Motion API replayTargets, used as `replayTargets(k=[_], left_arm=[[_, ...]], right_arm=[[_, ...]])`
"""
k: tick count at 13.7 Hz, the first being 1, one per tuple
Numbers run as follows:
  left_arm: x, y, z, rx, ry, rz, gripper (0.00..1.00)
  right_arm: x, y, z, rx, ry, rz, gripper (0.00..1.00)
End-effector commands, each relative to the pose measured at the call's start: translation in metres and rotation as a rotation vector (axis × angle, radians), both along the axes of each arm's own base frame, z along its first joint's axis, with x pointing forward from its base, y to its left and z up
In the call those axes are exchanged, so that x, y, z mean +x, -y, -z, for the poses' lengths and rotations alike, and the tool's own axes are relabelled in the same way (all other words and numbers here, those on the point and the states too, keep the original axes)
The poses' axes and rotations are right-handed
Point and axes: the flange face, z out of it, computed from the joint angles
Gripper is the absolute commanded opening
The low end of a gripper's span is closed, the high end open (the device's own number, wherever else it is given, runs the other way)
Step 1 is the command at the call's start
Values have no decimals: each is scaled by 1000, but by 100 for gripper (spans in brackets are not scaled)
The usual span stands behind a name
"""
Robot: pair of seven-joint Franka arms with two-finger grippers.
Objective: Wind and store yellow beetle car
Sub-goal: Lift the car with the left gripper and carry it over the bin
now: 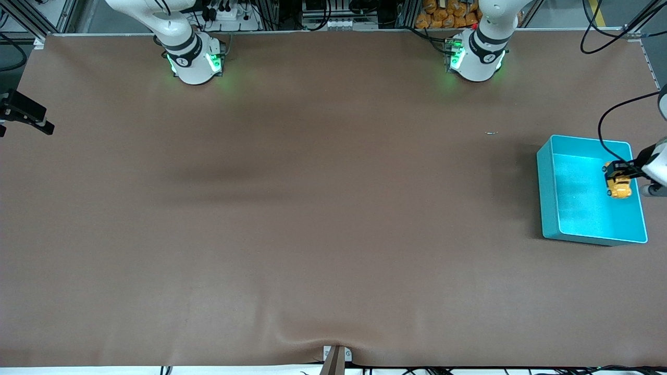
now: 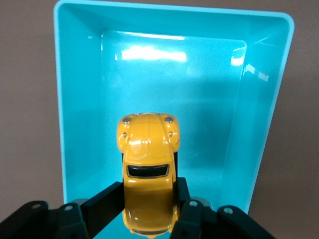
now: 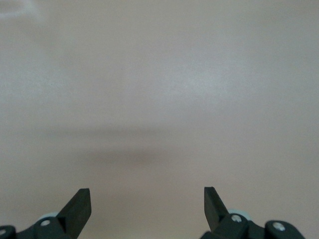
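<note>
The bench (image 1: 312,208) is a wide brown sheet under my two arms. At my left arm's end of it sits the teal bin (image 1: 573,208) — open-topped, nothing lying on its floor. My left claw (image 1: 622,174) hangs over the bin, clamped on the car (image 1: 619,186), one finger (image 2: 102,206) pressed to each flank near the tail, nose pointing out over the bin floor. The car is yellow-orange, with dark windows. My right claw (image 3: 147,204) waits spread wide over bare bench — at the right arm's end of it.
</note>
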Motion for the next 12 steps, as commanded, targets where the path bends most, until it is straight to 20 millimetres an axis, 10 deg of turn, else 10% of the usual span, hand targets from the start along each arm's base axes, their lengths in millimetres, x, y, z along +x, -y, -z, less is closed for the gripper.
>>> replayTargets(k=[1, 12], left_arm=[[10, -7, 19, -16, -17, 25, 0], [17, -15, 101, -1, -25, 121, 0]], right_arm=[[-2, 2, -5, -11, -2, 12, 100], [-2, 2, -5, -11, -2, 11, 100]])
